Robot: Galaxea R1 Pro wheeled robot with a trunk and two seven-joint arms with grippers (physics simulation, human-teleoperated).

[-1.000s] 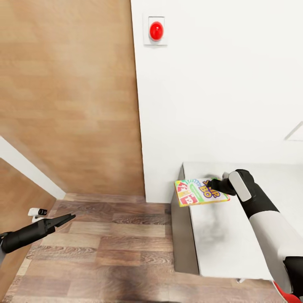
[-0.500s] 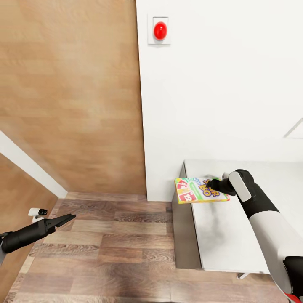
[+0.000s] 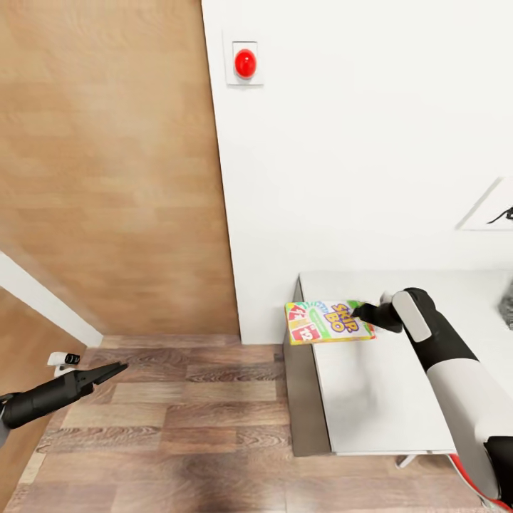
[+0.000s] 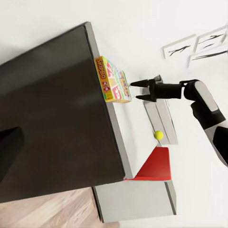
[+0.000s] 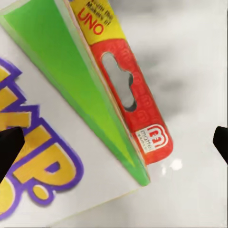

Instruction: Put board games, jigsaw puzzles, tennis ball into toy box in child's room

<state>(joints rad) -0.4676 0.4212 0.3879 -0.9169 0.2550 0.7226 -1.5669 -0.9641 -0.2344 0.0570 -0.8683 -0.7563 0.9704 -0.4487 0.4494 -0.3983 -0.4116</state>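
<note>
Fingers of the right gripper [image 3: 358,310] are open over the edge of a board game [image 3: 328,321], which lies flat at the far-left corner of the table [image 3: 370,399], at about 3 o'clock in the head view. From the left wrist camera, a tennis ball [image 4: 158,135] sits on the tabletop farther along. The left gripper [image 3: 114,369] hangs at 8 o'clock over the wood floor [image 3: 185,427], its fingers open.

Wall: plain white [image 3: 356,142], carrying a red round button on a pale square plate [image 3: 245,63].
Door: a wood-grain panel [image 3: 107,164] just beside the white wall.
Floor: brown wood planks [image 3: 178,406].
Picture: a framed black silhouette [image 3: 491,210] at the wall's far edge.
</note>
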